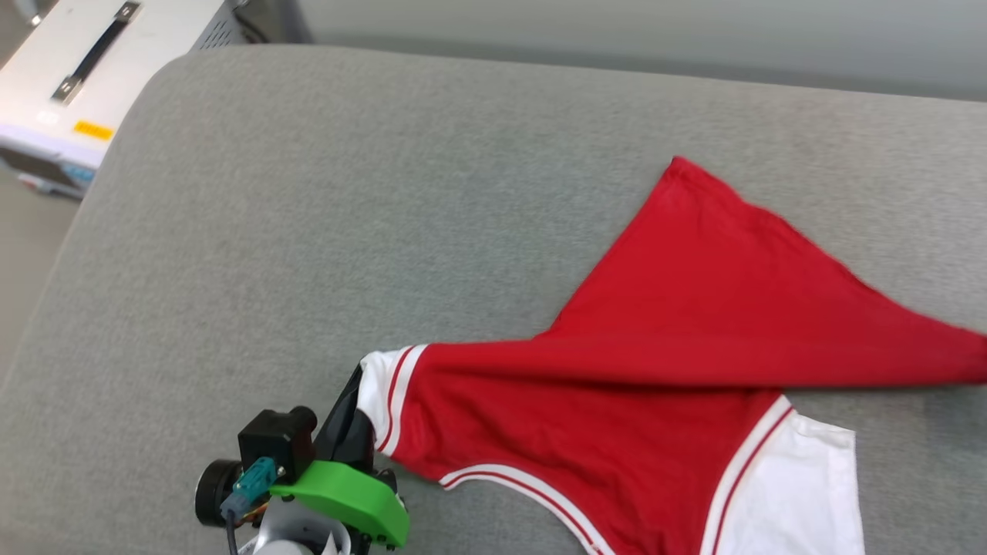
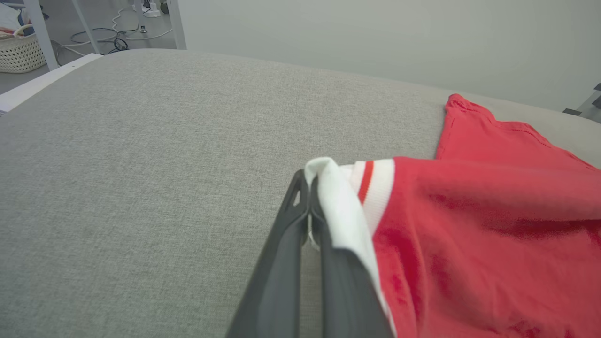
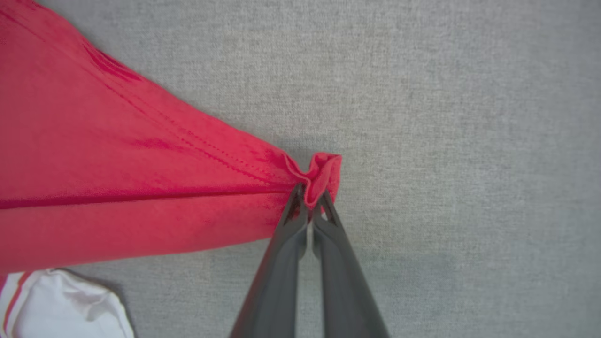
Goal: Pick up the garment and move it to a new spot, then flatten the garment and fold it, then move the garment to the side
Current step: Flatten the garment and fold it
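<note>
Count: one garment (image 1: 678, 331), two grippers, one grey padded surface (image 1: 308, 193).

Garment: red jersey with white sleeves and red-white striped trim. It lies across the right half of the head view, stretched from bottom centre to the right edge. One red corner points toward the upper right. One white sleeve (image 1: 794, 493) lies flat at lower right.

Left gripper (image 2: 307, 192): fingers pressed together, pinching the white striped sleeve edge (white cloth folds over the fingertips in the left wrist view). In the head view it sits at bottom left-centre, under a green bracket (image 1: 347, 497).

Right gripper (image 3: 310, 197): fingers closed on a bunched red hem corner at frame centre of the right wrist view. The red cloth fans out from there toward the left edge.

Surroundings: one white case (image 1: 85, 69) with a black handle and a yellow label, upper left of the head view, off the surface. One woven basket (image 2: 19, 51) and loose cables (image 2: 117, 40) on the floor, upper left of the left wrist view. The grey fabric beside the garment is bare.
</note>
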